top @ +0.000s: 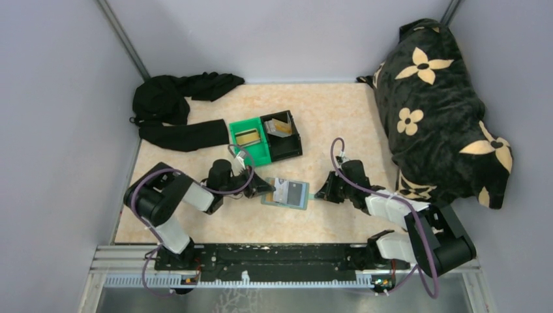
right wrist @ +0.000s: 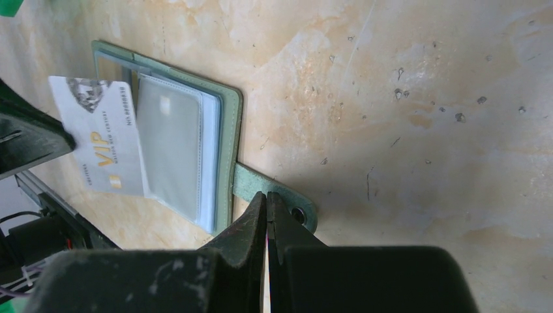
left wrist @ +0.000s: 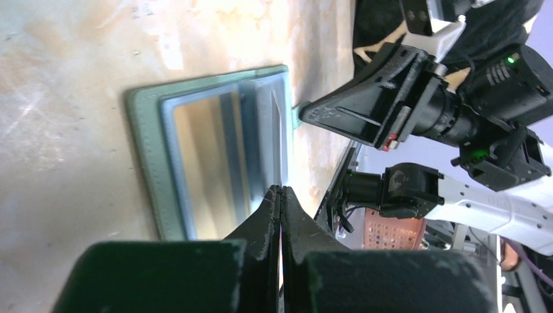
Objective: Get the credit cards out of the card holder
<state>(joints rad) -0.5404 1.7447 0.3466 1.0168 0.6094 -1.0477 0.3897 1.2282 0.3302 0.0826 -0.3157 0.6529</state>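
Card holder (top: 295,194) lies open and flat on the table (top: 339,117), between my two grippers.

Left gripper (left wrist: 282,190), at the holder's left edge: fingers pressed together, only a hairline between them. A pale grey card (right wrist: 98,147) marked VIP juts over the holder's left half, partway clear of the right-hand pocket, its outer edge reaching my left fingers. In the left wrist view something thin runs edge-on straight out from the fingertips. I judge that is this card, pinched by its outer edge. The low, flat approach suits sliding it out in the plane of the pocket rather than bending it.

Right gripper (right wrist: 266,195), on the holder's right side: fingers closed, nothing visible between them. The tips sit on the closure strap (right wrist: 251,181), on the holder's side of the snap (right wrist: 298,214). Judged purpose: anchor, since a soft holder would otherwise drag along with the card. How hard the tips bear down, I cannot tell.

Clear sleeves (right wrist: 173,150) show at the holder's middle. Whether more cards sit in them, I cannot tell.

Beyond the holder's far edge is a green bin (top: 261,154) holding a tan-gold card (top: 248,137). A black bin (top: 291,151) touches it, with another card (top: 279,125) leaning inside. Judgement: these are the drop places.
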